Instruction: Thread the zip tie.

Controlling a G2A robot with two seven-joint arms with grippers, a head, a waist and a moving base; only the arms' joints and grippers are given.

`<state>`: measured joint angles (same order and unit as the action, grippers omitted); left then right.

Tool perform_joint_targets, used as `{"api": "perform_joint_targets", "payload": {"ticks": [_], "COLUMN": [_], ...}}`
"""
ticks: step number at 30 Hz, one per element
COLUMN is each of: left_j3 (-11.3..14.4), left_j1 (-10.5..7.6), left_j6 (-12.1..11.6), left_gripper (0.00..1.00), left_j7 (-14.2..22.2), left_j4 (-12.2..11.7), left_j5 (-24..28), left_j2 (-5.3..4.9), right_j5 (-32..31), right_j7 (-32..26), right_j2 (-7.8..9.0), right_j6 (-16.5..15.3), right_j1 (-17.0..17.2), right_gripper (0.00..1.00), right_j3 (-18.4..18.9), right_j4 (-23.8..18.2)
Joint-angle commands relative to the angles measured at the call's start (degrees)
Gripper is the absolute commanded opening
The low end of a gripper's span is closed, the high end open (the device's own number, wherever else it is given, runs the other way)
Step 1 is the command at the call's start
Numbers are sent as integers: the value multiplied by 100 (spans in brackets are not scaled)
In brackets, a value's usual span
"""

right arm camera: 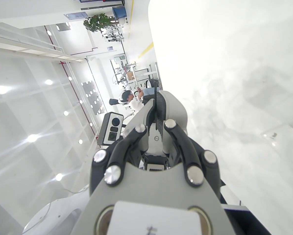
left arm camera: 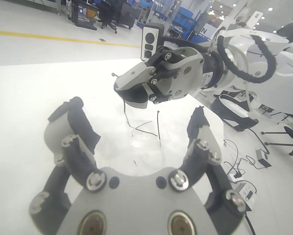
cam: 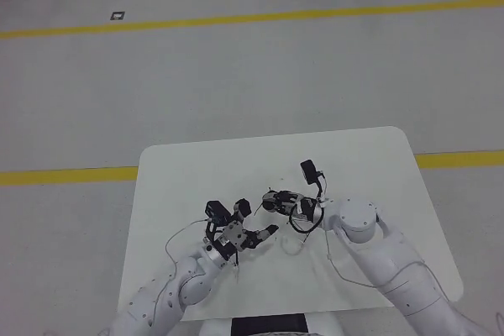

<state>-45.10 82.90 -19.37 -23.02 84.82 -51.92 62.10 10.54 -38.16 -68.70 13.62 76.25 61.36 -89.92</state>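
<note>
black and thread-thin, the zip tie hangs from the tips of my right claw, which is pinched tight on its upper end. in my right wrist view the dark strip runs up through the pressed-together tips. the strand drops toward the white tabletop, and i cannot tell whether its lower end touches. my left claw sits just beside the right one and lower, spread wide with nothing in it, its opening facing the hanging strand. from above, both claws are near the middle of the tabletop, tips close but apart. a second zip tie lies flat on the tabletop beyond my left claw, below the right one, next to a thin bent strand that i cannot make out clearly.
</note>
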Motion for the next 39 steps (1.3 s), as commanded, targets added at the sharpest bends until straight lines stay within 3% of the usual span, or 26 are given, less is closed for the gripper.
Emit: {"api": "perform_joint_targets", "payload": {"ticks": [1,8,39], "left_j3": [0,-25,-57], "left_j1": [0,-5,-26], "left_j6": [0,56,214], "left_gripper": [100,100,100], "left_j7": [0,111,237], "left_j4": [0,51,93], "left_j5": [0,29,-248], "left_j2": [0,17,52], "right_j5": [-34,-318,-415], "right_j7": [96,204,345], "right_j2": [-2,31,47], "right_j6": [-69,-353,-379], "right_j1": [33,134,220], "right_gripper": [0,0,0], "right_j3": [-14,22,61], "right_j4": [-30,-214,-265]}}
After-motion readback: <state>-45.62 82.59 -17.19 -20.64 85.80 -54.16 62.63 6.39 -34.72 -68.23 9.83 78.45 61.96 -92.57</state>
